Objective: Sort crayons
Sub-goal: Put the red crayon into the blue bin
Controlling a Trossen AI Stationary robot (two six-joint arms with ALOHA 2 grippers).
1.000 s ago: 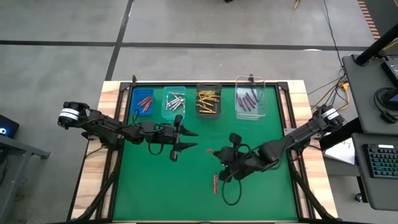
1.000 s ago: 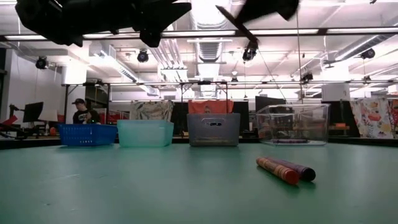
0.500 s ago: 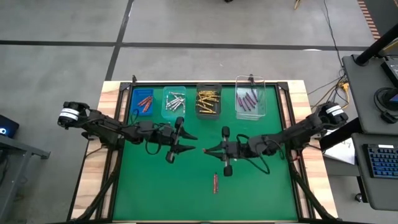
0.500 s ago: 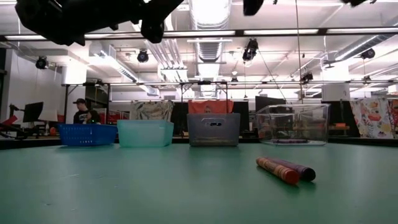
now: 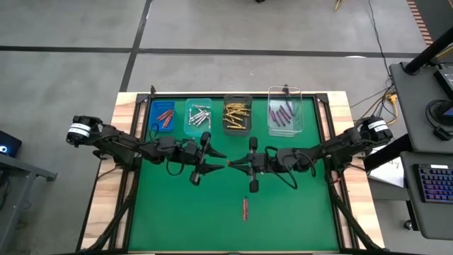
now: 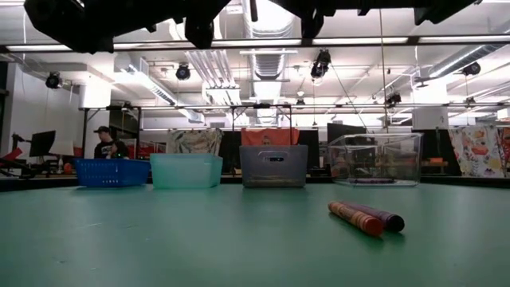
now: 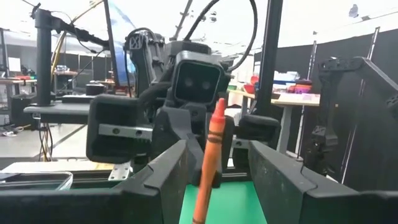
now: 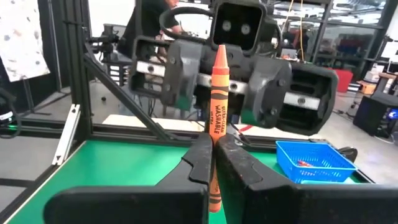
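Reaching toward each other over the middle of the green bench (image 5: 297, 212), both arms lie nearly level. The right end effector (image 5: 232, 164) pinches an orange crayon (image 8: 216, 118) (tip outward), which stands just beyond the tips of the spread fingers of the left end effector (image 5: 221, 160). Their contact is hard to judge. At six o'clock from them lie two loose crayons (image 6: 366, 217), one red, one purple.

Bright, even overhead light from ceiling strip lamps (image 6: 263, 17) with some glare; soft shadows; distant room slightly soft, arms dark silhouettes
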